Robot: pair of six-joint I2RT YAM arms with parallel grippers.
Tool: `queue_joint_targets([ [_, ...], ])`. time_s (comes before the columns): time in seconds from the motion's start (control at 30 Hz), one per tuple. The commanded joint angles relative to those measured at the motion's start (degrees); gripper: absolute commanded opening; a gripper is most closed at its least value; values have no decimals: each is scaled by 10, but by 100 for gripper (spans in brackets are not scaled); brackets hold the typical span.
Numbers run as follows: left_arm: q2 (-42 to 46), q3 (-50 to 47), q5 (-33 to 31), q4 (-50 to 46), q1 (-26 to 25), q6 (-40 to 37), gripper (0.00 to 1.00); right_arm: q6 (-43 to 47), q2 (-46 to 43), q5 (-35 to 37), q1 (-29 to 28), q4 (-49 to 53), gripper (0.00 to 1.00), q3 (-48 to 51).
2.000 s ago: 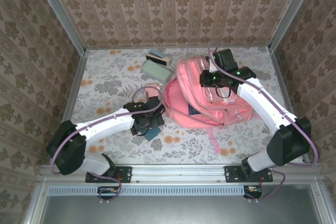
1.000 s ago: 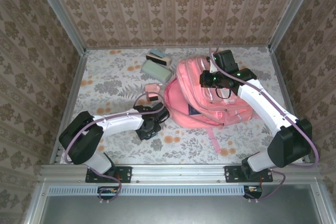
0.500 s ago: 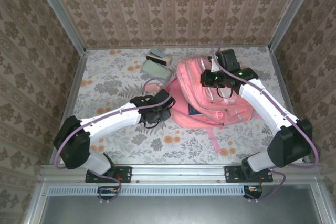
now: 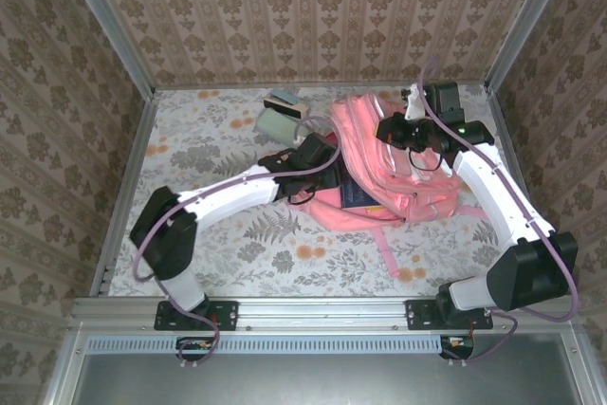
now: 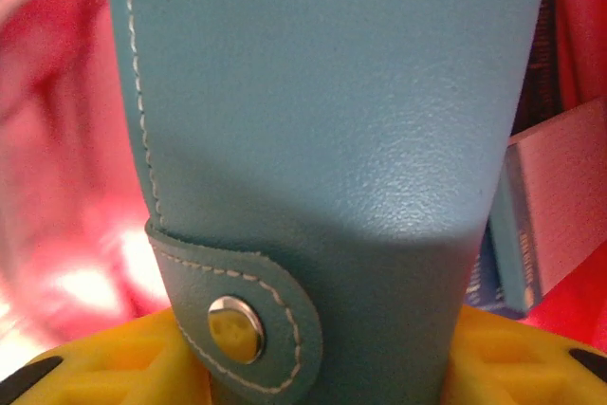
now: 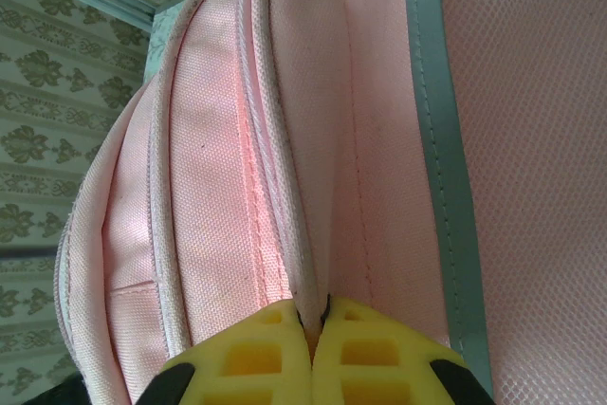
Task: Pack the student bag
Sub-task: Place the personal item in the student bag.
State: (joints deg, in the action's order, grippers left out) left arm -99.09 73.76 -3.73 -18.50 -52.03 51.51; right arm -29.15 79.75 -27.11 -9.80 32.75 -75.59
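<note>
The student bag [image 4: 408,173], a large pink backpack, lies at the right middle of the table. My right gripper [image 4: 396,130] is shut on a fold of its fabric by the zip seam [image 6: 311,315] and holds the top up. Its pale stripe [image 6: 432,139] runs beside the pinch. My left gripper [image 4: 325,160] is at the bag's open left side. It is shut on a teal leather wallet [image 5: 322,139] with a metal snap [image 5: 235,329], and its yellow fingers [image 5: 95,367] flank the wallet. Pink bag lining [image 5: 66,168] lies behind the wallet.
A pale green box [image 4: 278,125] and a smaller block [image 4: 283,100] lie at the back, left of the bag. A dark blue item [image 4: 353,198] shows in the bag's mouth. A pink strap [image 4: 387,255] trails toward the near edge. Patterned walls close in three sides.
My left arm has swung the teal wallet from the table just left of the bag up and right to the bag's opening. My right gripper has pulled the bag's top back and to the right.
</note>
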Motion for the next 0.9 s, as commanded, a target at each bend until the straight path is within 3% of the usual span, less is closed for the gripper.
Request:
queue_joint_targets([
  [0.0, -45, 47, 57, 59, -4, -51, 51, -30, -28, -66, 7, -63, 1, -36],
  [0.37, -167, 162, 114, 91, -14, -59, 53, -49, -24, -79, 14, -78, 3, -26],
  [0.63, -204, 220, 69, 45, 13, -80, 53, -60, -28, -89, 14, -92, 4, -9],
  [0.87, -246, 279, 72, 60, 24, -85, 56, -59, -30, -104, 13, -98, 4, 3],
])
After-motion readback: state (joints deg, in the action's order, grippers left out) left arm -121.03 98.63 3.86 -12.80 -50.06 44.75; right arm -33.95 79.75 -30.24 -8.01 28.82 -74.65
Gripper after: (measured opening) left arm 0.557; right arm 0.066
